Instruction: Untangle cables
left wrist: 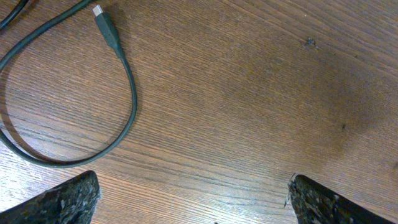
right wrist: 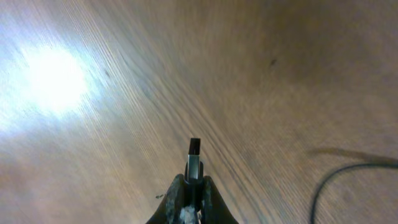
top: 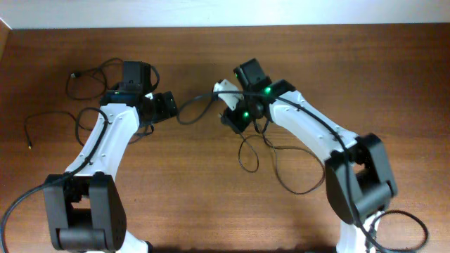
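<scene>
Several thin black cables lie on the wooden table. One cable (top: 193, 107) curves between the two grippers; in the left wrist view another is a loop (left wrist: 127, 93) ending in a small plug (left wrist: 107, 28). My left gripper (left wrist: 193, 190) hovers open over bare wood just below that loop, its fingertips (left wrist: 68, 199) far apart. My right gripper (right wrist: 194, 183) is shut on a cable's plug connector (right wrist: 194, 158), whose metal tip sticks out past the fingertips. Overhead, the right gripper (top: 225, 90) faces the left gripper (top: 171, 105).
More cables lie in a tangle at the far left (top: 84, 81), with a separate strand (top: 29, 130) near the left edge. Loose loops (top: 278, 165) trail under the right arm. Another cable arc (right wrist: 348, 171) shows at the right of the right wrist view.
</scene>
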`<state>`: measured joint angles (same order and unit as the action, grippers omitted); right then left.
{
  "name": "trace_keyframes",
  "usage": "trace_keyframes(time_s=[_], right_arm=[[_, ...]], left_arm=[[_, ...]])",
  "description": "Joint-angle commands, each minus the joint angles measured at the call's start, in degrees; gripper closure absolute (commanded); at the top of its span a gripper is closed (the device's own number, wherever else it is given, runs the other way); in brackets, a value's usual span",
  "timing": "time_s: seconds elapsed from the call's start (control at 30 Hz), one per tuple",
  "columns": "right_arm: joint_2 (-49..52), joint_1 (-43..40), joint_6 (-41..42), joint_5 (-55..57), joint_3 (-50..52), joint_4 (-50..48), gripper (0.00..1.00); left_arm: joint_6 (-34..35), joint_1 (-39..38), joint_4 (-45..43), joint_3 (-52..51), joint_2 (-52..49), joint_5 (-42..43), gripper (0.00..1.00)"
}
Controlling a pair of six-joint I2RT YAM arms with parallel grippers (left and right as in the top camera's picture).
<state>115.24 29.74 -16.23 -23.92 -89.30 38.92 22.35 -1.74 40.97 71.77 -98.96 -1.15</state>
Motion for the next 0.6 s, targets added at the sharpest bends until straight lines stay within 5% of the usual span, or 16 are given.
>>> trace_keyframes(time_s=[0.0, 0.57], right_arm=[[-5.9, -1.0, 7.7, -1.1, -2.8, 0.0, 0.96], [1.2, -2.8, 8.2, 17.4, -1.2, -4.3, 0.95]], left_arm=[[0.8, 0.4, 0.0, -0.5, -0.5, -0.8, 0.01], [0.8, 0.4, 0.0, -0.5, -0.5, -0.6, 0.01]])
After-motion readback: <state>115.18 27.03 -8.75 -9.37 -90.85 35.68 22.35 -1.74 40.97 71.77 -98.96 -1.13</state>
